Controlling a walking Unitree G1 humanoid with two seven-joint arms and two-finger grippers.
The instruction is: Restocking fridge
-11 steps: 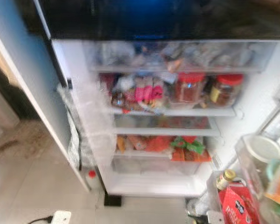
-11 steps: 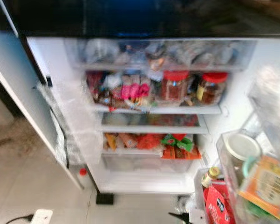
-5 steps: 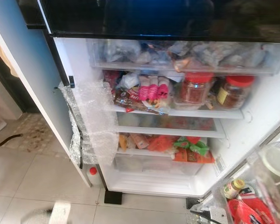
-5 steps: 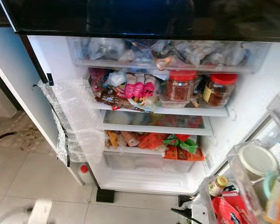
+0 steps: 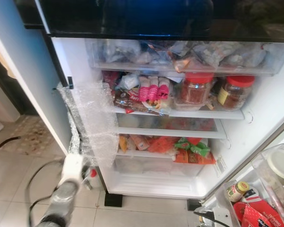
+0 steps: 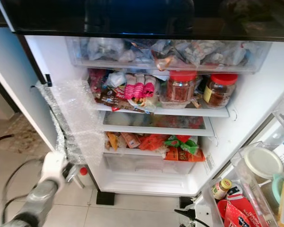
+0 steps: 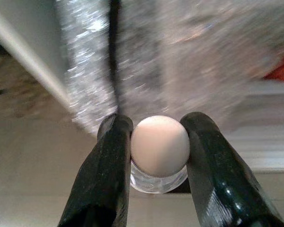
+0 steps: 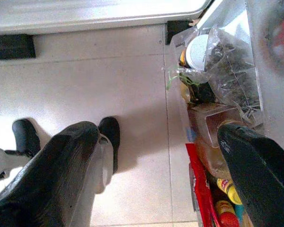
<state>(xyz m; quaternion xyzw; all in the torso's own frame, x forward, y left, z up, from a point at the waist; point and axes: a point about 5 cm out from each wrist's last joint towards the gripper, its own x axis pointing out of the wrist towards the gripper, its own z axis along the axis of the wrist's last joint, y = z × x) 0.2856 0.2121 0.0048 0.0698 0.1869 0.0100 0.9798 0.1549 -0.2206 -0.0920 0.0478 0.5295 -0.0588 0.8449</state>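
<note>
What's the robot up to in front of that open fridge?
It is restocking the fridge. Its left pincer grips a small bottle with a pale cap, held low beside the bubble wrap on the fridge's left edge. The shelves hold two red-lidded jars and packets. The right pincer hangs open over the floor near the door bins.
</note>
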